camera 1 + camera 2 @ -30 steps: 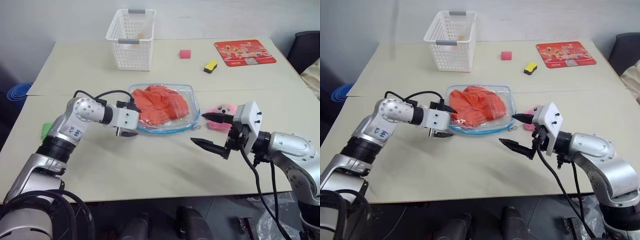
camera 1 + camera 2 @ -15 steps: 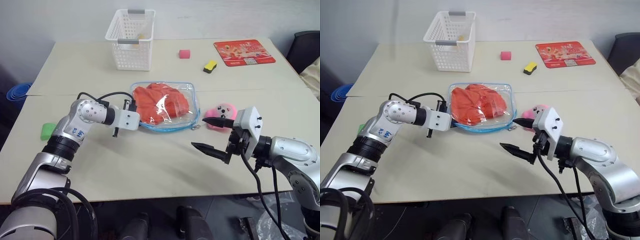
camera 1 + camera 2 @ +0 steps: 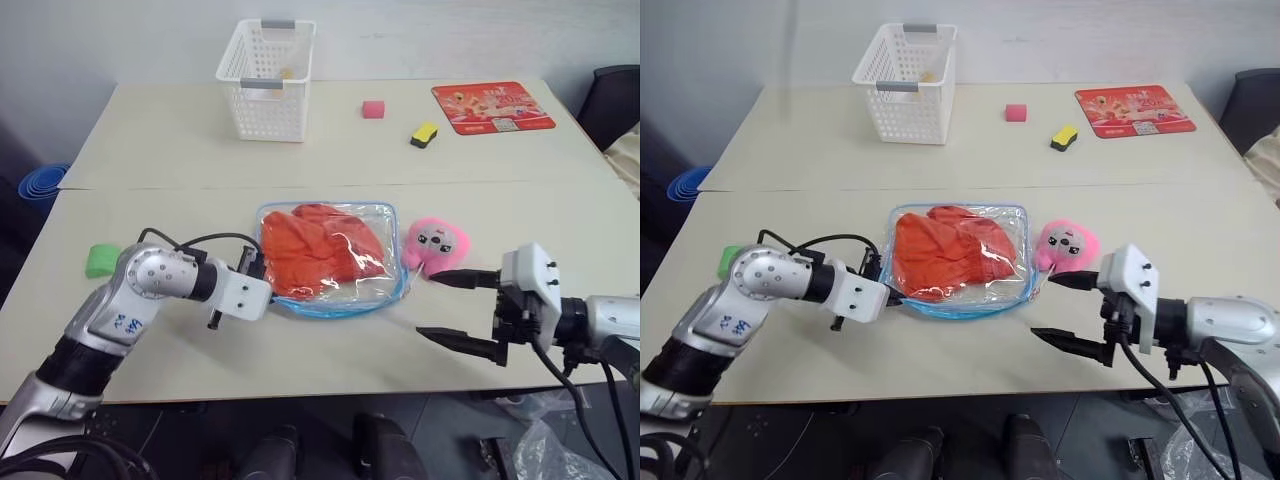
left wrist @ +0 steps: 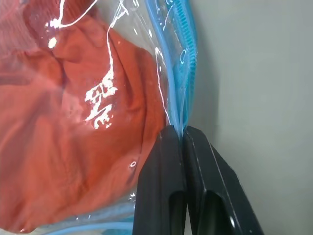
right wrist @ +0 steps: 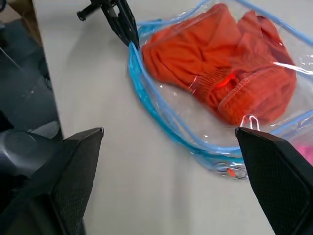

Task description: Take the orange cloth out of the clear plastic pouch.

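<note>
1. Left hand (image 4: pixel 183 142) pinched tight on the blue zipper edge of the clear plastic pouch (image 3: pixel 372 290), at the pouch's left side. Probably gripped there to drag the pouch toward the front of the counter.
2. Orange cloth (image 3: pixel 320 250) all bunched up inside the pouch, not out yet. Pouch lying flat near the middle of the counter.
3. Right hand (image 3: pixel 462 310) spread wide, gripping nothing, near the pouch's right corner. Likely waiting there to go for the small metal pull (image 5: pixel 236 172) at that corner.
4. Pink plush toy (image 3: pixel 437 243) touching the pouch's right edge, close to the right hand. Could get bumped.
5. White basket (image 3: pixel 264 70), yellow block (image 3: pixel 423 133), pink block (image 3: pixel 373 108), red card (image 3: pixel 493 105) and a green thing (image 3: pixel 101 260) well apart from the pouch.
6. Next: pouch to be opened first, then cloth pulled out.
</note>
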